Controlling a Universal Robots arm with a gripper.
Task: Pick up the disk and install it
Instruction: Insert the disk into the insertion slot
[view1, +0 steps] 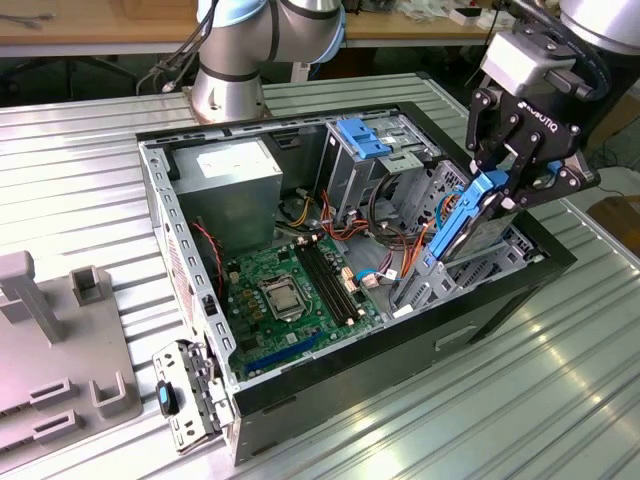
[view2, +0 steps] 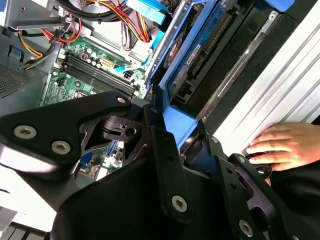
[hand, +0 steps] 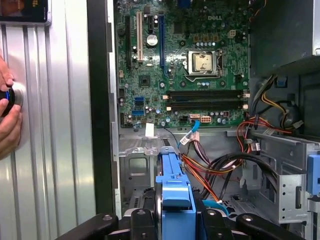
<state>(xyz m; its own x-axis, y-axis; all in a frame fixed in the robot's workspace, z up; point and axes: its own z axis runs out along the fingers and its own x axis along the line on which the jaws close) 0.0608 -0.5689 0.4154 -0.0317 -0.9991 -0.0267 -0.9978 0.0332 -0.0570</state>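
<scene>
The disk (view1: 455, 225), a grey drive in a bright blue carrier, hangs tilted with its lower end inside the open computer case (view1: 350, 375), at the drive bay (view1: 485, 262) on the exterior view's right. My gripper (view1: 503, 185) is shut on the disk's upper end. In the second wrist view the disk (view2: 200, 45) slants down beside the case wall, the gripper (view2: 170, 127) clamping its blue carrier. The first wrist view has the carrier's blue end (hand: 175, 190) between the black fingers (hand: 141, 220), above the bay floor and cables.
The motherboard (view1: 290, 285) lies on the case floor with red and orange cables (hand: 220, 170) by the bay. A pale blue latch (view1: 362, 135) tops the metal cage. A person's hand (view2: 280, 145) rests on the ribbed table beside the case. A grey fixture (view1: 50, 350) stands at the exterior view's left.
</scene>
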